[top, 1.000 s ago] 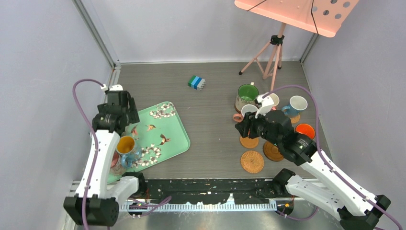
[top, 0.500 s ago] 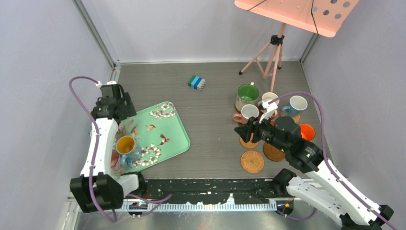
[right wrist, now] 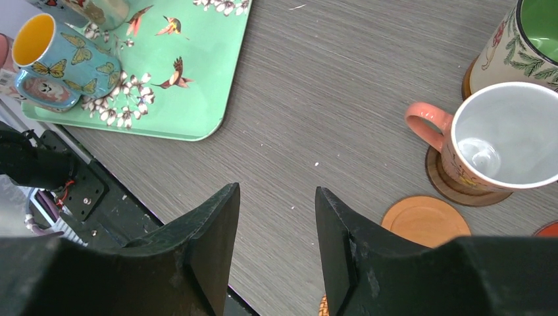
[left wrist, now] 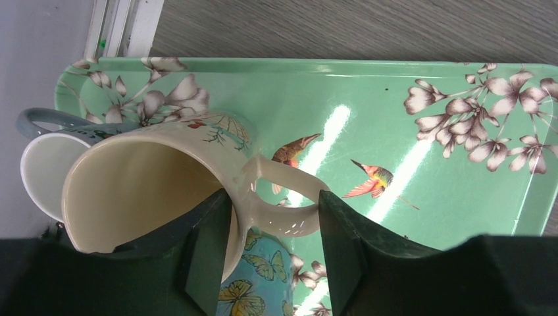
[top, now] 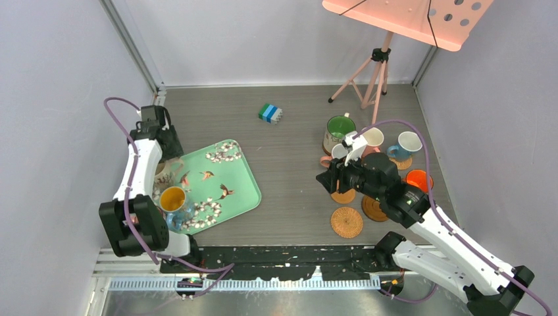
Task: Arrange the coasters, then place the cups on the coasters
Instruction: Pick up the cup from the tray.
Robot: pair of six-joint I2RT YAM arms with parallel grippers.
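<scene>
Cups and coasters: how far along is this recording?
Done: green cup, pink cup and blue cup sit on coasters at right. In hand: left gripper straddles the cream cup's handle on the tray, grip unconfirmed; right gripper open, empty. Left: tan coaster and wicker coaster are bare; the yellow cup waits on the tray.

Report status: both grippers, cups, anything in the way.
Left gripper straddles the cream cup's handle over the tray, grip unconfirmed. Right gripper open, empty, near a bare orange coaster. Nothing in the way.
</scene>
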